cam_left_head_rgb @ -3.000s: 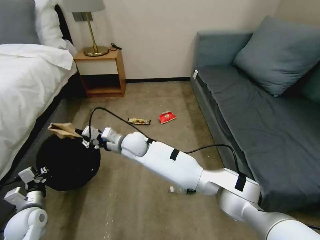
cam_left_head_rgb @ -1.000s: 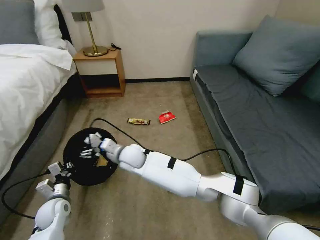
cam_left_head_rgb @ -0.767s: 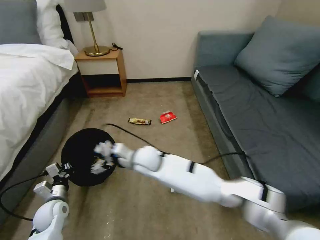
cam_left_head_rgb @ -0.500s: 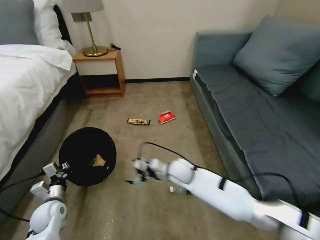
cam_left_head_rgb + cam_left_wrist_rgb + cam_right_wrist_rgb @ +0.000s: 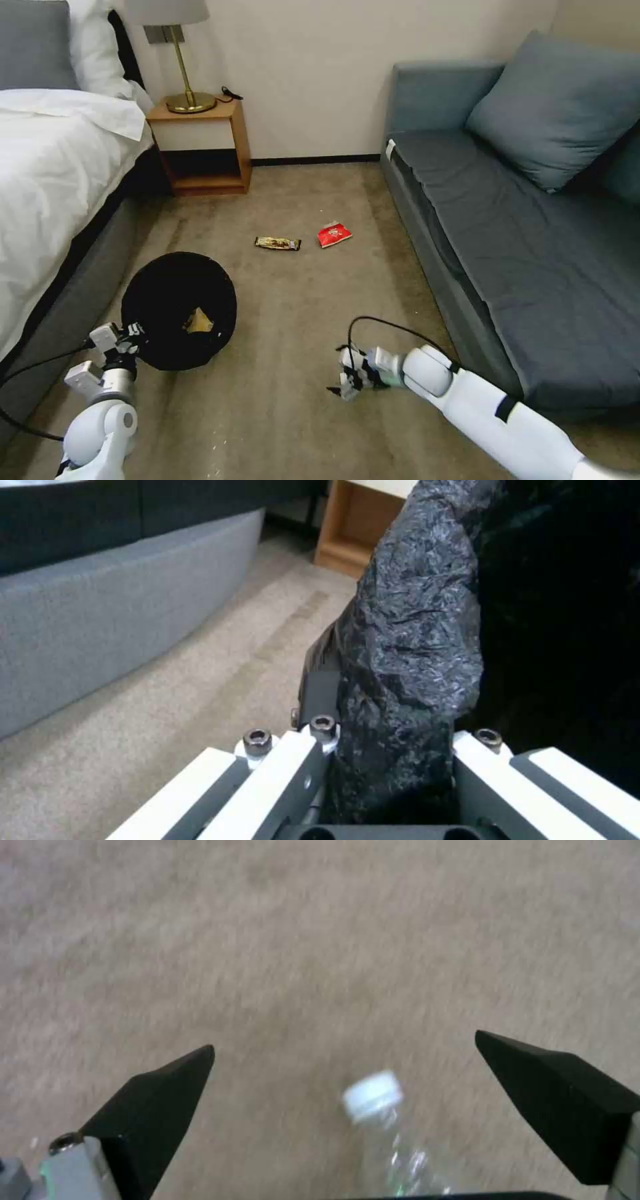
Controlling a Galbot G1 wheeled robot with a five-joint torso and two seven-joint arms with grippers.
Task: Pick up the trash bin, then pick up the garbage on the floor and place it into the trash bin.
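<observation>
The black trash bin (image 5: 160, 293) hangs low by the bed, and my left gripper (image 5: 127, 333) is shut on its bag-lined rim (image 5: 413, 645). A crumpled tan paper bag (image 5: 199, 321) lies inside the bin. My right gripper (image 5: 347, 381) is down near the carpet, open, with its black fingertips (image 5: 167, 1080) either side of the clear bottle (image 5: 393, 1145), whose white cap (image 5: 372, 1094) points away from the wrist. The bottle is untouched. The gold-brown bar wrapper (image 5: 278, 243) and the red snack packet (image 5: 335, 234) lie on the carpet farther ahead.
A white-sheeted bed (image 5: 47, 173) runs along the left. A wooden nightstand (image 5: 203, 143) with a brass lamp (image 5: 187, 93) stands at the wall. A grey sofa (image 5: 527, 233) lines the right. Open carpet (image 5: 287, 307) lies between them.
My right gripper let the paper bag fall into the bin, then swung right and down to the floor over the bottle. The left arm keeps its hold on the bin.
</observation>
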